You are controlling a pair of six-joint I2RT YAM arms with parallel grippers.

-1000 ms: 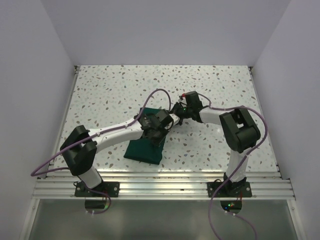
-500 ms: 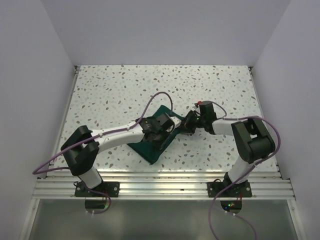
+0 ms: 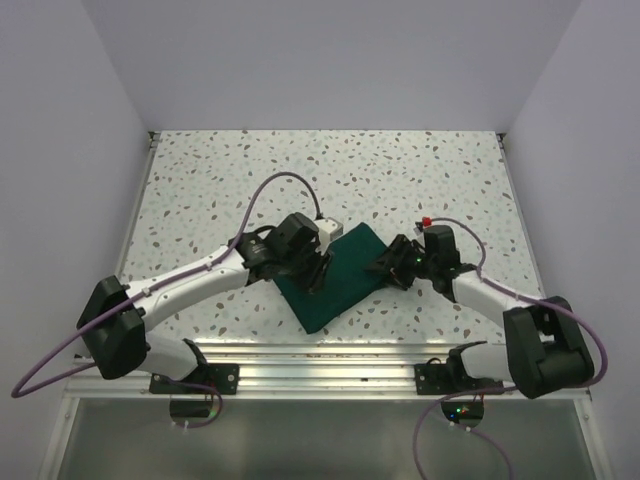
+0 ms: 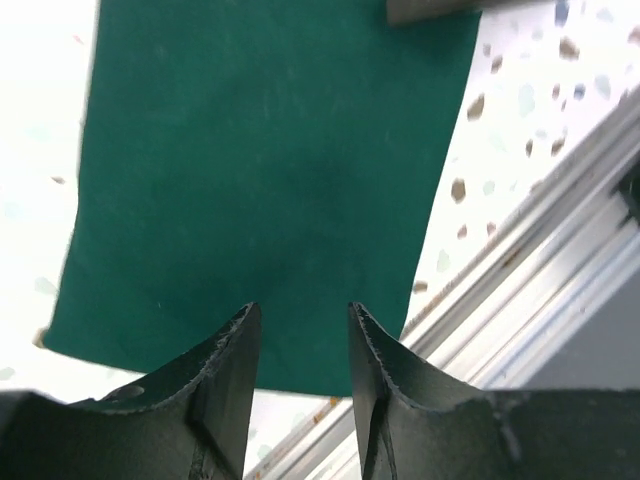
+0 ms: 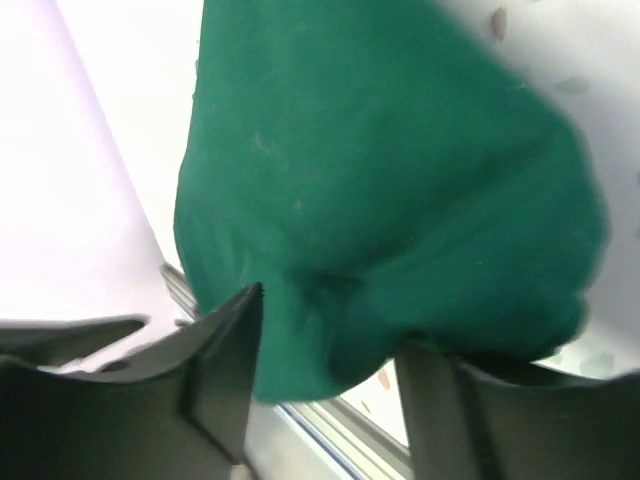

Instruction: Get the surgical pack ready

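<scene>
Dark green, matte surgical pack (image 3: 338, 285), folded into a flat rectangular bundle. Lies on the speckled desk (image 3: 230, 170) near its 6 o'clock edge, turned diagonally, long sides running from 8 toward 2 o'clock.

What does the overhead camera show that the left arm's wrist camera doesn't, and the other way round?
Only overhead: the left arm and right arm whole, their purple cables, and the walls. Only left wrist: its own jaws up close, parted, with the cloth visible through the gap. Both: the green cloth, the speckled table and the metal rail.
</scene>
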